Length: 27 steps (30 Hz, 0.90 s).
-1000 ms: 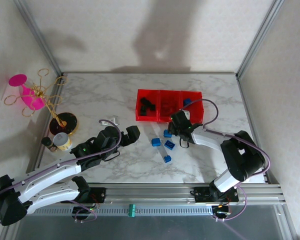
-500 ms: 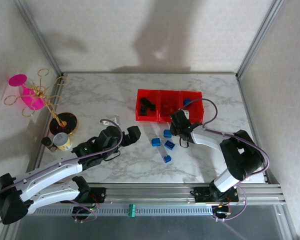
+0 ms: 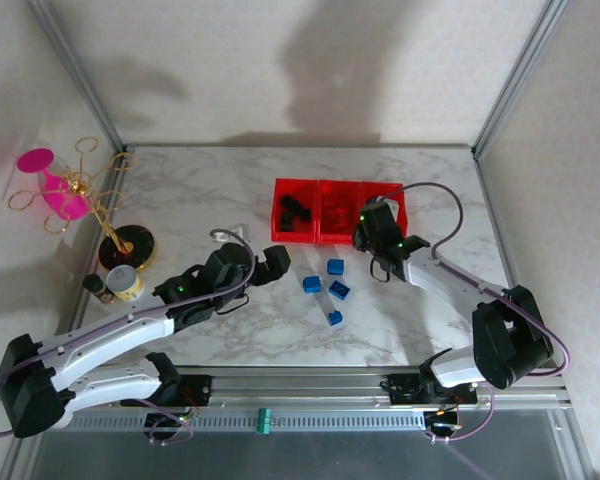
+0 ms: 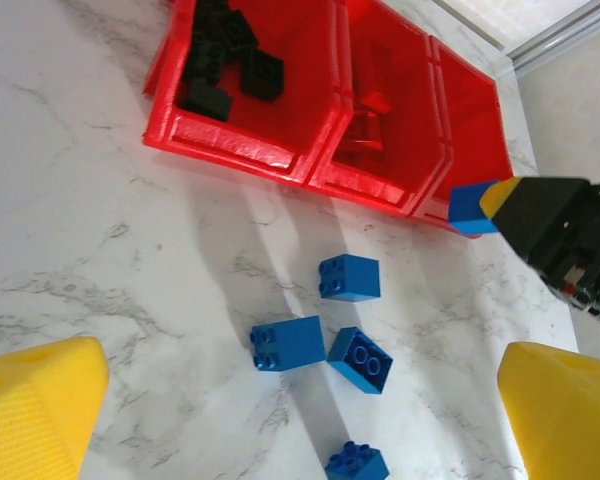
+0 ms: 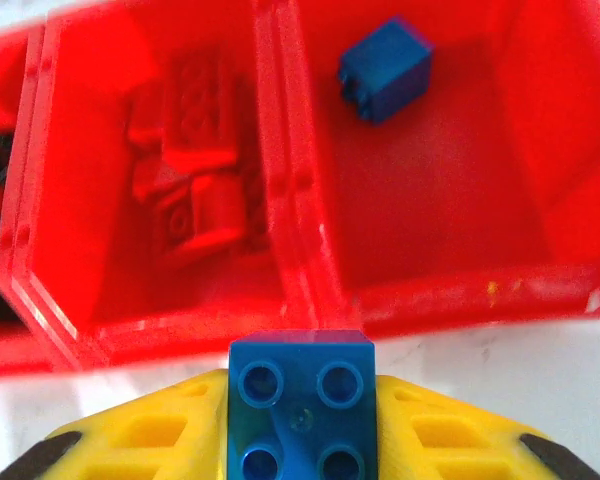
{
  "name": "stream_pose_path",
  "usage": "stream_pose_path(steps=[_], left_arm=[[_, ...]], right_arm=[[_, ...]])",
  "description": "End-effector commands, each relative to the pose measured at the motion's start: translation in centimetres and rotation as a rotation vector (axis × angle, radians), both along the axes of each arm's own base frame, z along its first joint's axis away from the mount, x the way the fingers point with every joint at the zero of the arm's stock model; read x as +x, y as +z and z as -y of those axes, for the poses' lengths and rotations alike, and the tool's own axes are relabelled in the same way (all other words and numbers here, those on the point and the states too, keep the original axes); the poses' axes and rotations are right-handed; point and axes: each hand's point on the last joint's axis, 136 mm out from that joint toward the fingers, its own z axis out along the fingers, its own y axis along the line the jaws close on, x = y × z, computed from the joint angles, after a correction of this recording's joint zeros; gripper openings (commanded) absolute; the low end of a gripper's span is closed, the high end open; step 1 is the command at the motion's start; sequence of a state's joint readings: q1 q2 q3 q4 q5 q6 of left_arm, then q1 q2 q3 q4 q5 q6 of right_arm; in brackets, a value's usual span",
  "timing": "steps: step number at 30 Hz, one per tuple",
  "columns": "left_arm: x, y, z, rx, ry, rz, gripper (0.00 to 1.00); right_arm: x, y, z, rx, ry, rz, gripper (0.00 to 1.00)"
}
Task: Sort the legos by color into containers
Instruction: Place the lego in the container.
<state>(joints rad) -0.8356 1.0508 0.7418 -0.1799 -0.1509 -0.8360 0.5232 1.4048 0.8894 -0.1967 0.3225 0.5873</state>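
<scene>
Blue brick [image 5: 300, 400] clamped tight in the right pincer [image 5: 300, 430], just short of the right bin [image 5: 460, 200] ahead, which holds one blue lego [image 5: 385, 68]. Ahead-left: red legos [image 5: 195, 170] in the middle bin [image 5: 90, 150], black legos [image 4: 225, 70] beyond. Four loose blue legos [image 4: 349, 277] lie behind on the table. Left pincer [image 3: 265, 268] gapes wide, empty. Looks mostly sorted, with five blues to go.

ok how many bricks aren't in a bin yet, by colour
blue: 5 (4 bricks loose on the table, 1 brick held in the right gripper)
red: 0
black: 0
total: 5
</scene>
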Motion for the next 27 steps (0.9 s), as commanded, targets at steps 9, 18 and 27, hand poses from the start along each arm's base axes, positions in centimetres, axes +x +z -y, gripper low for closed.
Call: stream_pose_path(steps=[9,18,27], left_arm=[[1.8,2.6,2.4,-0.039,-0.041,0.058,0.99],[2.1,2.9,2.4,-0.017,-0.038,0.062,1.00],[2.1,3.4,2.5,-0.018,-0.046,0.069,0.99]], right_arm=[[8.0,2.7,4.2,-0.066,-0.192,0.091,0.35],[12.6,0.5,5.7,-0.086,-0.238,0.060,0.40],[13.3,0.9,5.6,-0.069,-0.223,0.055,0.52]])
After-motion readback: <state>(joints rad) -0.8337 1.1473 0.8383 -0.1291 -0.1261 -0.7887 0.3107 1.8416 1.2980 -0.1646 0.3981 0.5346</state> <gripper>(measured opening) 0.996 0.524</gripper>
